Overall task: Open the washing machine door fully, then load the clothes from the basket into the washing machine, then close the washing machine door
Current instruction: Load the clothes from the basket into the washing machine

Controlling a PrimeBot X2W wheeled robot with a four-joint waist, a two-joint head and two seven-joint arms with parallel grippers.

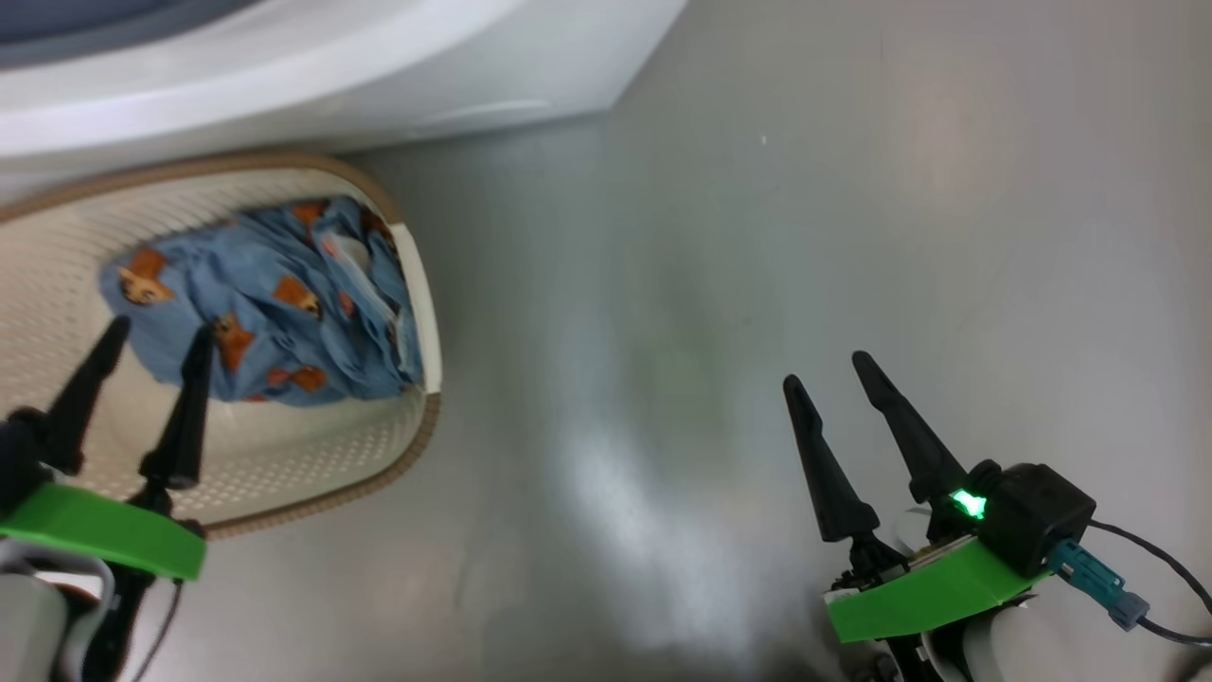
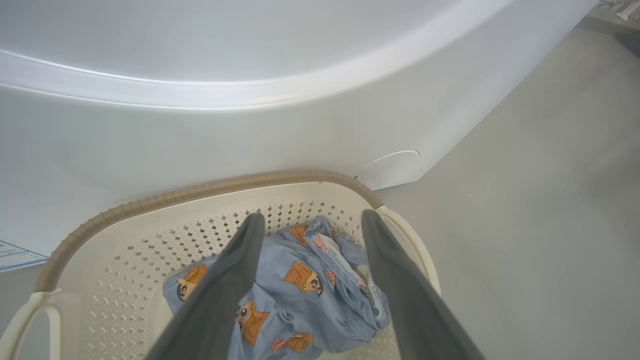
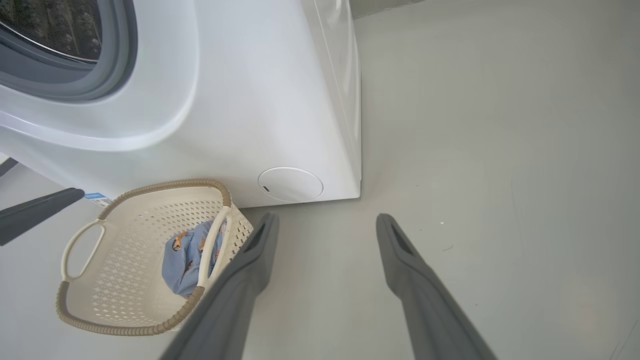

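Observation:
The clothes (image 1: 270,313), light blue with orange prints, lie bunched in the cream basket (image 1: 417,445) on the floor at the foot of the white washing machine (image 1: 331,76). My left gripper (image 1: 159,332) hangs open over the basket, fingertips well above the fabric; in the left wrist view the clothes (image 2: 310,285) lie between its fingers (image 2: 235,280). My right gripper (image 1: 826,371) is open and empty over bare floor to the right. The right wrist view shows the basket (image 3: 125,327), the clothes (image 3: 187,257), the machine (image 3: 260,100) with its grey gasket and steel drum exposed. The washing machine door is out of view.
A round white service flap (image 3: 290,184) sits low on the machine's front near its right corner. Grey glossy floor (image 1: 757,284) stretches right of the basket and machine. A cable (image 1: 1165,568) trails from my right wrist.

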